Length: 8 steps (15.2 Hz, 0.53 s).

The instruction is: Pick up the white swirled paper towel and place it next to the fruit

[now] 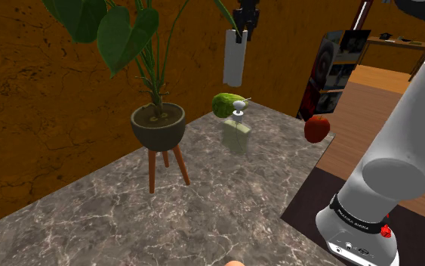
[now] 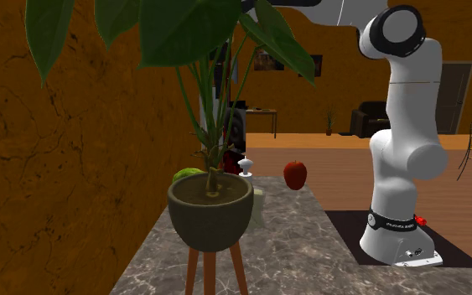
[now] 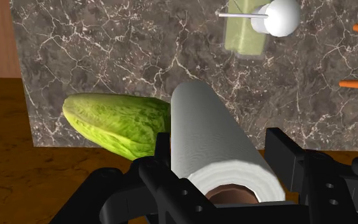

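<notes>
My pincer (image 1: 241,32) is clenched on the paper towel roll (image 1: 234,59), gripping its upper end so the roll hangs upright, high above the far part of the marbled surface (image 1: 112,219). In the wrist view, the green leafy vegetable lies below at the surface's far edge. A soap bottle (image 1: 237,134) stands just nearer than the vegetable. A red apple (image 1: 317,128) sits toward the shoulder view's right, and a potted plant (image 1: 158,125) stands toward its left.
</notes>
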{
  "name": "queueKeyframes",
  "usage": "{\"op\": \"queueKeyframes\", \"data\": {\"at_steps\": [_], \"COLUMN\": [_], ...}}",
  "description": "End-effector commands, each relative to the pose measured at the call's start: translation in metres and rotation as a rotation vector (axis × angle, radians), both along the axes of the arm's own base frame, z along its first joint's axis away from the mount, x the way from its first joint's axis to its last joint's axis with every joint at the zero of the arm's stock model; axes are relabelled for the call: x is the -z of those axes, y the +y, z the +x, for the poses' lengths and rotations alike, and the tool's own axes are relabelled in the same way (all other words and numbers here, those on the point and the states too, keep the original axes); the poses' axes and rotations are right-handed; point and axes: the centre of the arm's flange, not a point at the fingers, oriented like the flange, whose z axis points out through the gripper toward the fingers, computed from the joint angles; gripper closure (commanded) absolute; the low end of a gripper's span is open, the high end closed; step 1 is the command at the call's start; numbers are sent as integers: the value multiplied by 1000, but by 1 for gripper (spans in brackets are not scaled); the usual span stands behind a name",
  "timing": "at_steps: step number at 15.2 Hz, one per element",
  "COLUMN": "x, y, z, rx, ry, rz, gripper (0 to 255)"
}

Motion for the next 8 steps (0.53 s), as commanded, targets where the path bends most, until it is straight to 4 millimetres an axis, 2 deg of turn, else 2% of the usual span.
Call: {"op": "queueKeyframes", "data": {"at_steps": [1, 8], "x": [-7, -24], "y": [-18, -73], "z": [-21, -94], "rx": [-1, -1], "ry": [0, 0], "rz": [0, 0], "gripper": [255, 255]}}
